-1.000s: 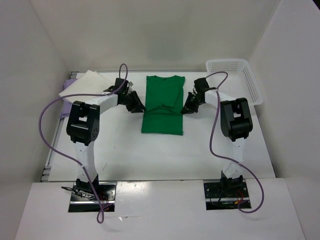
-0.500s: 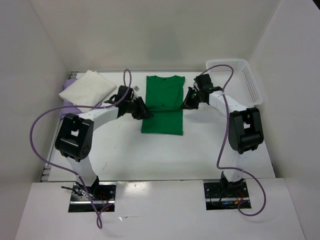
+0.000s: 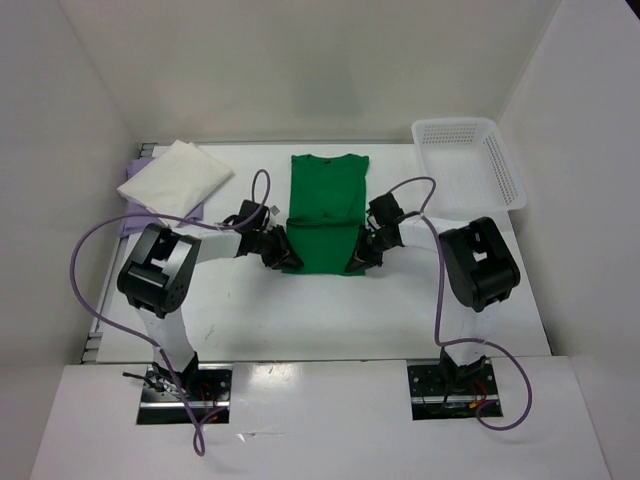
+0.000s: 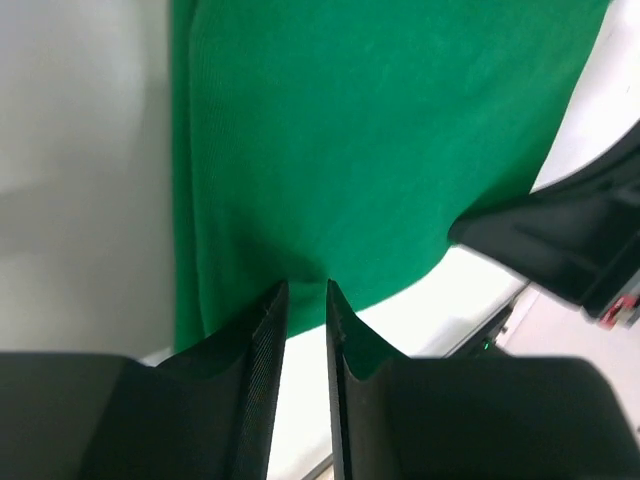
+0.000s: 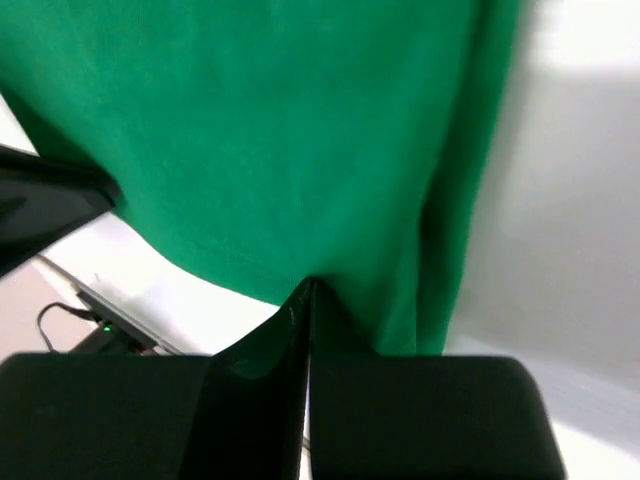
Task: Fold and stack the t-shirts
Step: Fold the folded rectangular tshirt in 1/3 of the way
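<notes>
Taking the green t-shirt [image 3: 326,212] at mid-table as landmark: to its far left lies the cream shirt [image 3: 175,176] over the lavender shirt [image 3: 147,215], and at its near-left hem corner the left gripper [image 3: 281,252] pinches the cloth, fingers a narrow slit apart. At the near-right corner the right gripper [image 3: 357,256] is fully closed on the hem. The cloth looks light and limp, so corner holds suit it; bare table nearer the arms leaves room, with the mesh basket [image 3: 470,165] well off right.

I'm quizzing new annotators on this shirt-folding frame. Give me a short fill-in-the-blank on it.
1. Both grippers sit at the near hem of the ____ t-shirt.
2. The right gripper has its jaws ____ on that hem.
3. The cream shirt lies on top of the ____ one.
4. The white mesh basket stands at the far ____ corner.

Missing words: green; shut; purple; right
</notes>
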